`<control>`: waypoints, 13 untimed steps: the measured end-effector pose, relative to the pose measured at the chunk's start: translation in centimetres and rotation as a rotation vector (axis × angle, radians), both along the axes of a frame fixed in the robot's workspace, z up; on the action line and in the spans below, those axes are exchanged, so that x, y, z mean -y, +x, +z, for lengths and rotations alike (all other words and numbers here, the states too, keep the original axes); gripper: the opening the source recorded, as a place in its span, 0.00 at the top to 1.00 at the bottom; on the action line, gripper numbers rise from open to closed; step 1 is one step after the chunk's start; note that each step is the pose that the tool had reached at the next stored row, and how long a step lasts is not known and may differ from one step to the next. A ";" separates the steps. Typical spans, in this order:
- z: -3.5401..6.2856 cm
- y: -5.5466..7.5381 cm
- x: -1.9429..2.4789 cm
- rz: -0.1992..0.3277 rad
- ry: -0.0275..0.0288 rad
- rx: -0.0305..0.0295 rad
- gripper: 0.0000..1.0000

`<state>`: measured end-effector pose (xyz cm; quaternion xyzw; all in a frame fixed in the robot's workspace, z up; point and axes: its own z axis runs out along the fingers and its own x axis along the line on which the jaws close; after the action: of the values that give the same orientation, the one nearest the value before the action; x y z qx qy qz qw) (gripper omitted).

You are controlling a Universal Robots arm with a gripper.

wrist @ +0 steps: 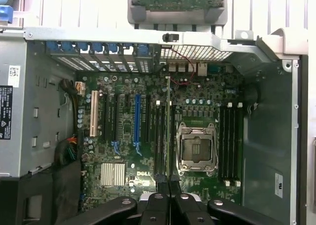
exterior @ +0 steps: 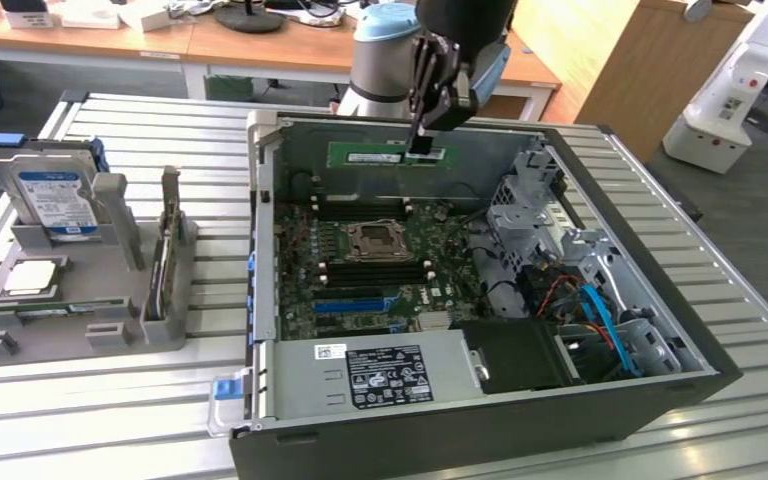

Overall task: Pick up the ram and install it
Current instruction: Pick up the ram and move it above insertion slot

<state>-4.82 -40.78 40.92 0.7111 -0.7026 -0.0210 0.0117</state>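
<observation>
The ram [exterior: 377,155] is a long green stick with a white label. It hangs level above the middle of the open computer case [exterior: 261,250]. My gripper [exterior: 422,146] is shut on it near the end toward the exterior view's right. In the wrist view the ram [wrist: 168,116] shows edge-on as a thin line running out from between my fingertips [wrist: 159,181]. It lies over the black memory slots [wrist: 159,136] beside the CPU socket [wrist: 197,148]. In the exterior view the socket [exterior: 375,240] sits mid-board with dark slots [exterior: 373,270] on either side.
A grey holder [exterior: 157,320] at the exterior view's left carries a blue-labelled hard drive [exterior: 57,200] and a square silver CPU chip [exterior: 31,278]. Inside the case are the power supply [exterior: 384,375], a metal drive cage [exterior: 538,200] and blue and orange cables [exterior: 598,310].
</observation>
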 end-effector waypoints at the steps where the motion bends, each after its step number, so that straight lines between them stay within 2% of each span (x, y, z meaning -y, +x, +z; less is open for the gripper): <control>1: 0.00 0.0 0.00 0.000 0.0000 0.0000 0.88; 5: -0.12 0.0 -0.01 0.000 0.0003 0.0008 0.88; 13: -1.10 0.0 0.04 0.000 0.0002 0.0082 0.88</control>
<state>-4.82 -40.82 39.81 0.7112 -0.7027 -0.0182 0.0087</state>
